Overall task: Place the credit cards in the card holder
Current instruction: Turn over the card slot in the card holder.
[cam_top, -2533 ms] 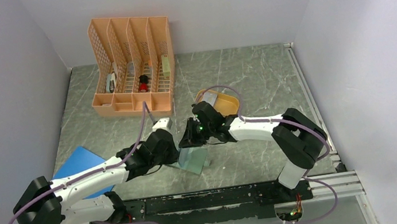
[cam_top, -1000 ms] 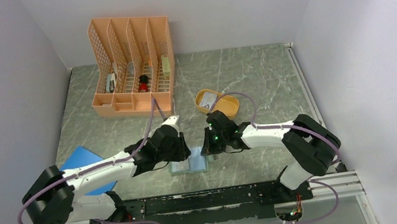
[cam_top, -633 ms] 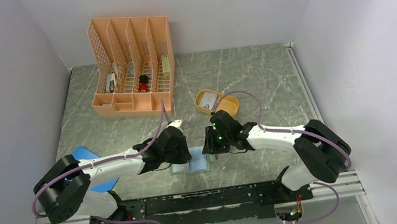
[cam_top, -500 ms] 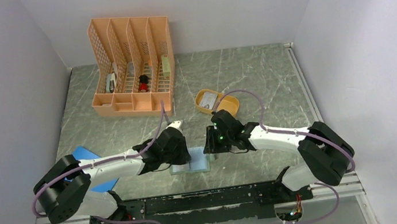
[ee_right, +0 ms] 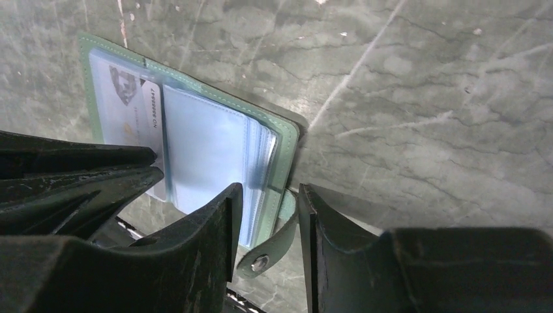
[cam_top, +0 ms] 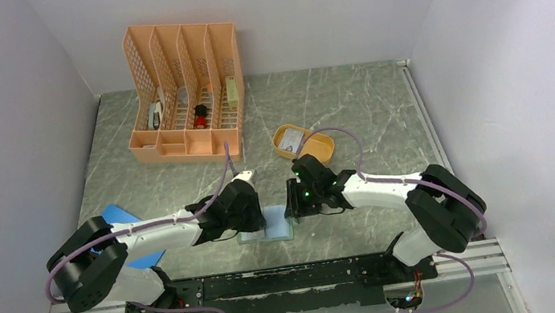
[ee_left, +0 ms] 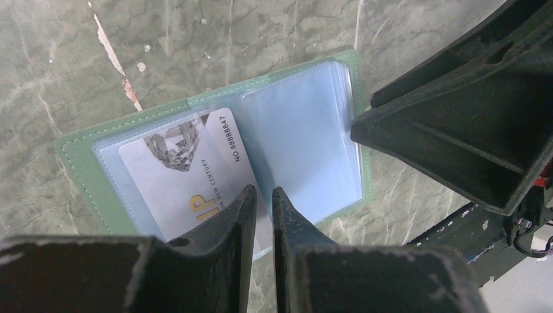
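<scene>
The card holder (cam_top: 276, 228) lies open and flat on the table between both arms, green outside with pale blue sleeves (ee_left: 303, 140). One of the credit cards (ee_left: 179, 173) sits in its left pocket and also shows in the right wrist view (ee_right: 129, 107). My left gripper (ee_left: 263, 190) is closed to a thin slit at the holder's middle fold, seemingly pinching a sleeve leaf. My right gripper (ee_right: 269, 190) stands open astride the holder's right edge. The snap strap (ee_right: 274, 244) hangs loose between its fingers. Another card (cam_top: 291, 138) lies in the orange oval tray (cam_top: 320, 149).
An orange file organizer (cam_top: 185, 92) with small items stands at the back left. A bright blue flat sheet (cam_top: 115, 224) lies under the left arm. The black rail (cam_top: 291, 280) runs just in front of the holder.
The holder came down from a raised tilt to lie flat. My right gripper has opened and let go of its right edge. My left jaws have widened slightly.
</scene>
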Controlling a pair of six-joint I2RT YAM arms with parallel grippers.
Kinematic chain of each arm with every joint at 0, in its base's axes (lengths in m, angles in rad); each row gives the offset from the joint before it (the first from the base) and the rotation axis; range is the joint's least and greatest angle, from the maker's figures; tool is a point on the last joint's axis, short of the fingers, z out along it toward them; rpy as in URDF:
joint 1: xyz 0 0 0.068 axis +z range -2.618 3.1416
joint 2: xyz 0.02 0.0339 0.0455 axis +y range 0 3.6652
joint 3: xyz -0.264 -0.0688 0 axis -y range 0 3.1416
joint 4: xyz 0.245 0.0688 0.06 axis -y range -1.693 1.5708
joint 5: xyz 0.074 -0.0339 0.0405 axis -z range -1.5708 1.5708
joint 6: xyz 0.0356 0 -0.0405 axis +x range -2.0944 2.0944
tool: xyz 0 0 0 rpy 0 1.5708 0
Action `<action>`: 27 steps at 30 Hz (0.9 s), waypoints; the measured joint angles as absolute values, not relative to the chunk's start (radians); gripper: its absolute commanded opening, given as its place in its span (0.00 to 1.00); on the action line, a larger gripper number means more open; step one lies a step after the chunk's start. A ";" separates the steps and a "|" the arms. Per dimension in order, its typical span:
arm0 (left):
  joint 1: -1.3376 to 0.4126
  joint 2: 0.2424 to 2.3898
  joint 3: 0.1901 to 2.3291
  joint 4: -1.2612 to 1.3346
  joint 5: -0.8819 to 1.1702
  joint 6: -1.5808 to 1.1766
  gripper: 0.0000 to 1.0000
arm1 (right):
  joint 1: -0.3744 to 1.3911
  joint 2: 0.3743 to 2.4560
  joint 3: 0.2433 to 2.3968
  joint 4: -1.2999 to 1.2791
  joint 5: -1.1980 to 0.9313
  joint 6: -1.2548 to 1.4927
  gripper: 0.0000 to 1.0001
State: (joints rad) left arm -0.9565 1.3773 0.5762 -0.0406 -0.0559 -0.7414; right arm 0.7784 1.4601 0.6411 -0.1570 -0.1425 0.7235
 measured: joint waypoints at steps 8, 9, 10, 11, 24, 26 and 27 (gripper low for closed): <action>-0.957 1.377 0.573 -0.040 -0.056 -0.742 0.20 | 0.812 1.531 0.704 -0.150 -0.134 0.721 0.39; -0.957 1.377 0.573 -0.040 -0.056 -0.742 0.20 | 0.816 1.534 0.707 -0.147 -0.127 0.721 0.39; -0.957 1.377 0.573 -0.041 -0.056 -0.742 0.20 | 0.818 1.532 0.706 -0.147 -0.121 0.723 0.39; -0.957 1.374 0.572 -0.041 -0.056 -0.742 0.20 | 0.819 1.527 0.704 -0.147 -0.113 0.725 0.39; -0.957 1.223 0.569 -0.099 -0.110 -0.757 0.21 | 0.823 1.312 0.698 -0.176 -0.133 0.737 0.39; -0.957 1.200 0.569 -0.116 -0.133 -0.768 0.21 | 0.826 1.337 0.700 -0.152 -0.172 0.748 0.39; -0.957 1.194 0.568 -0.122 -0.141 -0.773 0.21 | 0.826 1.353 0.700 -0.139 -0.189 0.754 0.39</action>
State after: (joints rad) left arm -0.9565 1.1938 0.5678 -0.1219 -0.1406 -0.7731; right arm 0.8265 1.3533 0.6998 -0.1394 -0.1890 0.7544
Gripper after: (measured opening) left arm 0.210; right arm 0.392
